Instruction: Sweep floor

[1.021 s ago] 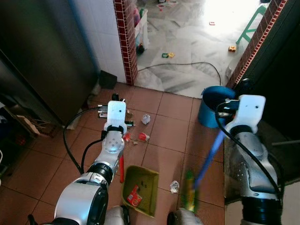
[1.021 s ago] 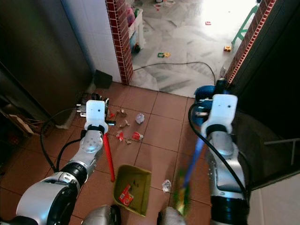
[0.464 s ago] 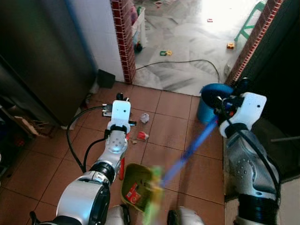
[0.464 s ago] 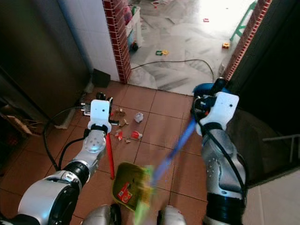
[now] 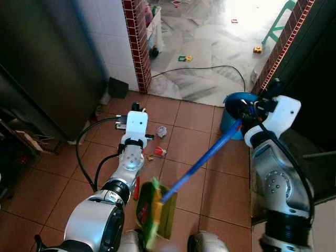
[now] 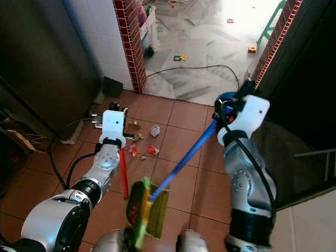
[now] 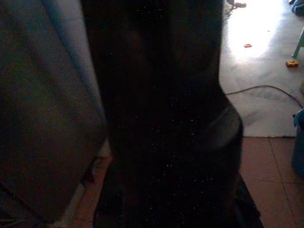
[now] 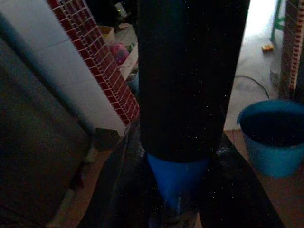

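An olive-green dustpan [image 5: 167,211] lies on the terracotta tiles just in front of me. Its red handle [image 6: 123,174] runs up to my left gripper [image 6: 118,143], which is shut on its top. My right gripper [image 6: 227,113] is shut on the broom's blue handle [image 5: 202,159], which the right wrist view shows as a blue shaft [image 8: 176,179] between the black fingers. The green broom head [image 5: 151,216] sits blurred across the dustpan's middle. Litter lies ahead of the dustpan: a crumpled white scrap [image 5: 161,131] and red scraps [image 5: 158,152].
A blue bucket [image 5: 231,121] stands by the doorway on the right. A red brick pillar [image 5: 135,47] and a dark cabinet [image 5: 47,68] close the left side. Beyond lies a marble floor with a black cable [image 5: 210,68], small toys and a green chair [image 5: 278,26].
My right arm has swung the broom head leftwards, from right of the dustpan to over its middle. The white scrap that lay right of the dustpan no longer shows.
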Tool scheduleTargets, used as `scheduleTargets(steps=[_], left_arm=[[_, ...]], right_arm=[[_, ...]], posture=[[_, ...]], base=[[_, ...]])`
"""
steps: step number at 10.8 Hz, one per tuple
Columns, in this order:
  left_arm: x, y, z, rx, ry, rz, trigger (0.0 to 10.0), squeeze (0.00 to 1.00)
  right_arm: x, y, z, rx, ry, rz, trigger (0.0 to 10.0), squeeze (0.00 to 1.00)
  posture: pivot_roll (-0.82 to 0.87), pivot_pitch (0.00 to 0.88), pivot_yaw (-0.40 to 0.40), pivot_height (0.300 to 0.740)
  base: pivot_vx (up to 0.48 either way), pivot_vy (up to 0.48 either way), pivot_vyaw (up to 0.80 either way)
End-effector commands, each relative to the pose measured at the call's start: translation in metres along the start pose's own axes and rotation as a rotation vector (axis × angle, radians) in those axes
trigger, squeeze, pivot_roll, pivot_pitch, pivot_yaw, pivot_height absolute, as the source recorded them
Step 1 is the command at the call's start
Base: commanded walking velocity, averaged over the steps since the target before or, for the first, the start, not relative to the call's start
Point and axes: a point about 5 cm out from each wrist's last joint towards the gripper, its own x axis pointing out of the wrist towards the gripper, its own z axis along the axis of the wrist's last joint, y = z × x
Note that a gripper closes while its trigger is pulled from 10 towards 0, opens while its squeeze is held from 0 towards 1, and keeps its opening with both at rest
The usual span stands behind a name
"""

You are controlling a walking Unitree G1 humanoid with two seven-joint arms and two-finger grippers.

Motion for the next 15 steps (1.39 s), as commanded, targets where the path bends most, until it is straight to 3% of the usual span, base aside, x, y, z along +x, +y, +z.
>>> scheduleTargets(steps=[1,2,3,5,6,11,13,15], left_arm=[[0.0,0.001,-0.004,0.026,0.029,-0.007,10.0,0.0],[0.002,0.004,-0.002,0.013,0.027,0.011,10.0,0.0],[0.004,0.009,-0.001,-0.001,0.036,0.037,10.0,0.0],[0.012,0.016,0.003,-0.097,0.067,0.052,10.0,0.0],[0.015,0.024,0.005,-0.222,0.076,0.05,10.0,0.0],[0.017,0.029,0.01,-0.363,0.024,0.028,10.0,0.0],[0.018,0.029,0.011,-0.389,0.022,0.024,10.0,0.0],[0.015,0.028,0.008,-0.313,0.024,-0.002,10.0,0.0]], right_arm=[[0.0,0.007,0.013,-0.044,-0.061,0.046,10.0,0.0],[0.001,0.004,0.019,-0.156,-0.09,0.077,10.0,0.0],[0.0,0.001,0.019,-0.192,-0.091,0.081,10.0,0.0],[0.0,-0.005,0.013,-0.199,-0.073,0.076,10.0,0.0],[0.0,-0.004,0.008,-0.207,-0.069,0.079,10.0,0.0],[0.008,-0.005,0.009,-0.186,-0.091,0.079,10.0,0.0],[0.012,-0.005,0.017,-0.13,-0.11,0.082,10.0,0.0],[0.018,0.01,0.028,0.096,-0.111,0.157,10.0,0.0]], posture=[[-0.27,0.104,0.06,0.74],[-0.27,0.096,0.06,0.74],[-0.27,0.092,0.061,0.74],[-0.26,0.073,0.061,0.74],[-0.26,0.069,0.062,0.74],[-0.24,0.053,0.07,0.74],[-0.23,0.056,0.076,0.74],[-0.21,0.054,0.083,0.74]], base=[[0.0,0.0,0.0],[0.0,0.0,0.0],[0.0,0.0,0.0],[0.0,0.0,0.0],[0.0,0.0,0.0],[0.0,0.0,0.0],[0.0,0.0,0.0],[0.0,0.0,0.0]])
